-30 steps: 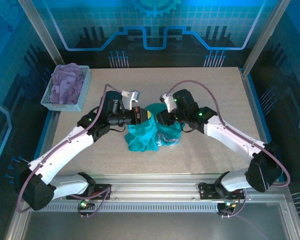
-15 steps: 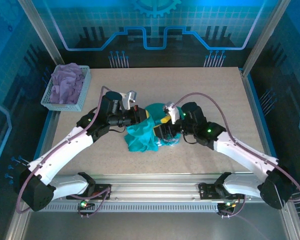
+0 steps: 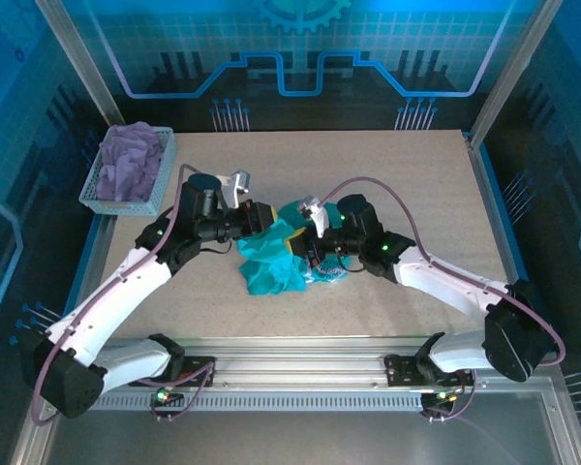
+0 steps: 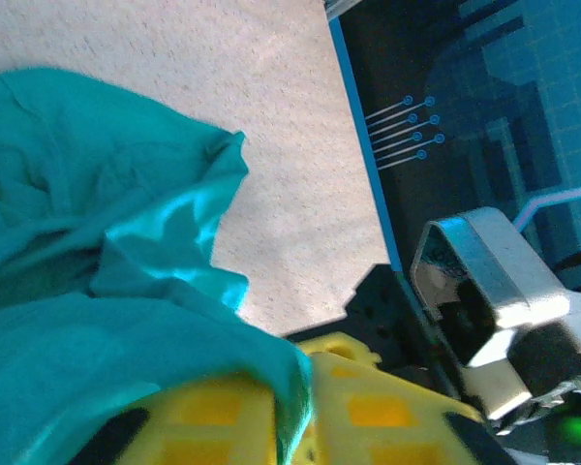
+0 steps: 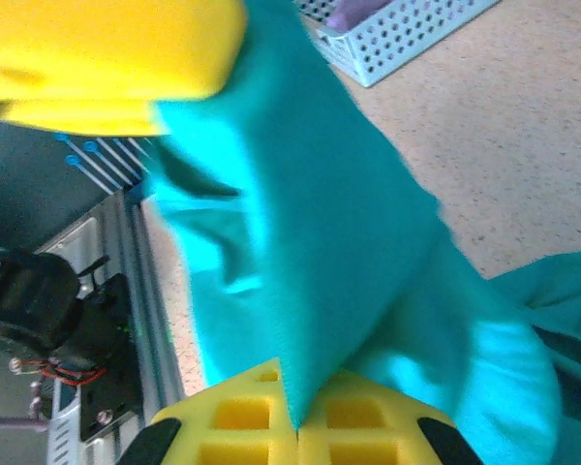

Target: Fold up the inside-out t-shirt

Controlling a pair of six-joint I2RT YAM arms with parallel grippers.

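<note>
The inside-out t-shirt (image 3: 269,271) is a bunched teal heap at the middle of the table, between both arms. My left gripper (image 3: 274,223) reaches its upper left side. In the left wrist view the left gripper (image 4: 298,412) has its yellow pads opening around a fold of the t-shirt (image 4: 87,252). My right gripper (image 3: 307,244) comes in from the right, close to the left one. In the right wrist view the right gripper (image 5: 298,418) is shut on a raised ridge of the t-shirt (image 5: 329,223). A yellow finger of the left gripper (image 5: 107,58) shows at the upper left there.
A pale mesh basket (image 3: 160,184) with a lavender garment (image 3: 131,165) stands at the table's far left, and the basket (image 5: 397,39) also shows in the right wrist view. Bare speckled tabletop (image 3: 426,184) lies right of the arms. A metal rail (image 3: 300,373) runs along the near edge.
The right gripper opened, moved left and toward the left gripper, and closed on the cloth. The left arm moved slightly to the left, and its gripper began to open.
</note>
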